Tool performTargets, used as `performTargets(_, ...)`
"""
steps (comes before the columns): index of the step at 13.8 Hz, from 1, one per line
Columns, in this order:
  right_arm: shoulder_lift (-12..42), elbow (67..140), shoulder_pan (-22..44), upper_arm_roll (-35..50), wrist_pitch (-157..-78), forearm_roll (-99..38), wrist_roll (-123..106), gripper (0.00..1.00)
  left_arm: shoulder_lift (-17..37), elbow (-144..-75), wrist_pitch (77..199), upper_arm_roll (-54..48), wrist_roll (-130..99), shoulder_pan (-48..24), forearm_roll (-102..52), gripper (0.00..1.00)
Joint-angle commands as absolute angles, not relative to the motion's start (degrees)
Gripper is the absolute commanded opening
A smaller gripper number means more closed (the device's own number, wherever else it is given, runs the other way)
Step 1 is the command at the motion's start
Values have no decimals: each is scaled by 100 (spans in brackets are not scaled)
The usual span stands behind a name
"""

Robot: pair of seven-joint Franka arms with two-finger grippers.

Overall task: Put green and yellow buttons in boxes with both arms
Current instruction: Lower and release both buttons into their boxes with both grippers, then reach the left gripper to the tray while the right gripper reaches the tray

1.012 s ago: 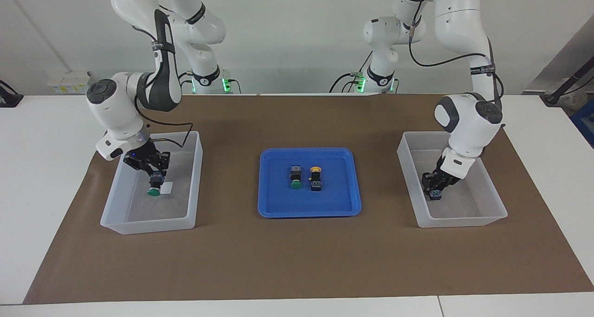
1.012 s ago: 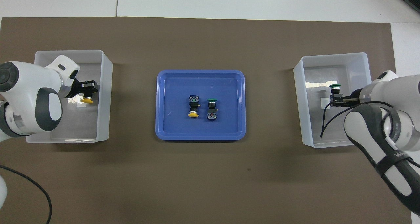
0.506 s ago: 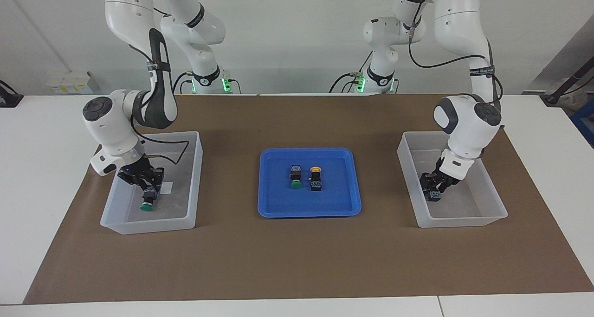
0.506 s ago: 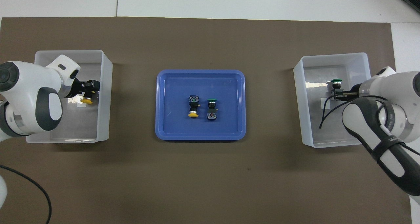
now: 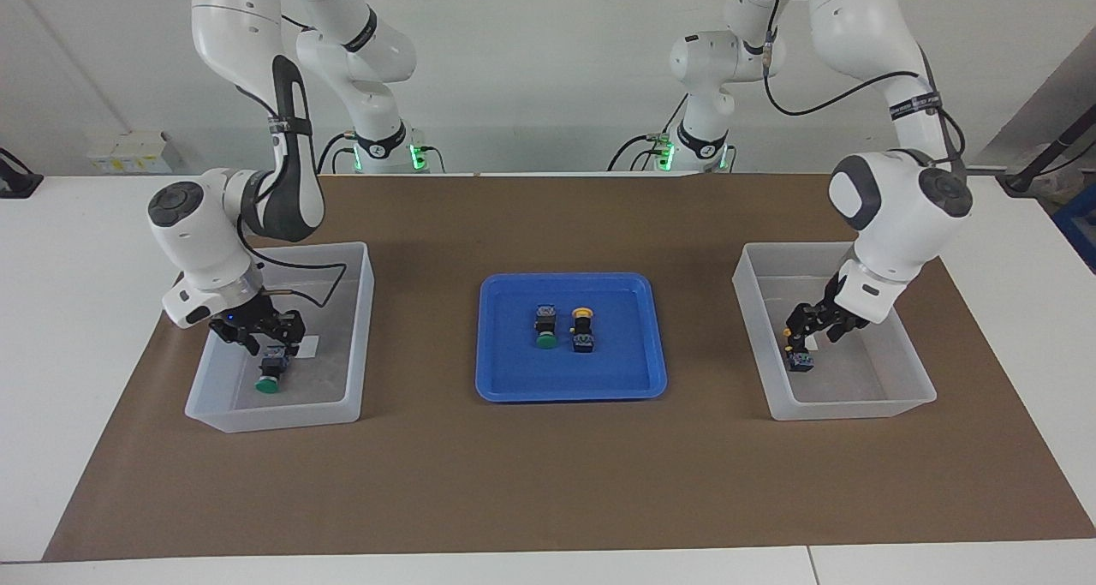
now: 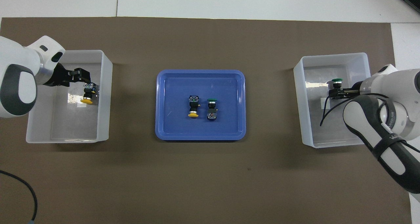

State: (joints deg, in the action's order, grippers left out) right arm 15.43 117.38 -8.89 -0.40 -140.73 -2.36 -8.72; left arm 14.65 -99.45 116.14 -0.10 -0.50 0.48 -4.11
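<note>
Showing the job at its halfway mark, the facing view has one green button lying on the floor of the box at the right arm's end of the bench, and one yellow button lying in the box at the left arm's end. The right gripper hangs inside its box just above the green button, its fingers apart and clamped on nothing. The left gripper has risen to about the rim of its own box, above the yellow button, and its fingers look apart and empty too. A second green button and a second yellow button lie side by side near the middle of the shallow blue tray, midway between the two boxes, so two pick-ups and two drops appear to be left. The right gripper sits below its box's rim, so it probably has to rise straight up past the wall facing the tray before it swings inward. The brown mat between each box and the tray carries nothing, leaving open room for both arms. The tray's rim is low, but the two remaining buttons lie close together, so fingers closing on one could nudge the other.
</note>
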Motion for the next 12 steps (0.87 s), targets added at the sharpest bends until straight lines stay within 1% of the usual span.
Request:
performTargets(1,1197,11690,-862,9,-13844,-325,-994,100,1450,-8854,10157,-35,-52,-26,17,78)
performTargets(2,1082,11655,-792,35,-13712,-325,-984,100,1450,-8659,9899,-44,-96,-148,9,78)
performTargets(3,985,11593,-730,44,-13615,-325,-984,100,1433,-8614,9818,-35,-253,-306,0,78)
performTargets(8,677,11136,-37,70,-12868,-343,6,100,1240,-8631,9861,-70,-1325,-913,-17,78)
performTargets(10,668,11013,358,62,-12850,-343,411,100,1169,-8858,10184,-88,-1948,-1334,-18,78)
performTargets(12,721,10820,745,62,-12824,-334,894,100,942,-9497,10965,-123,-2459,-1686,-61,77)
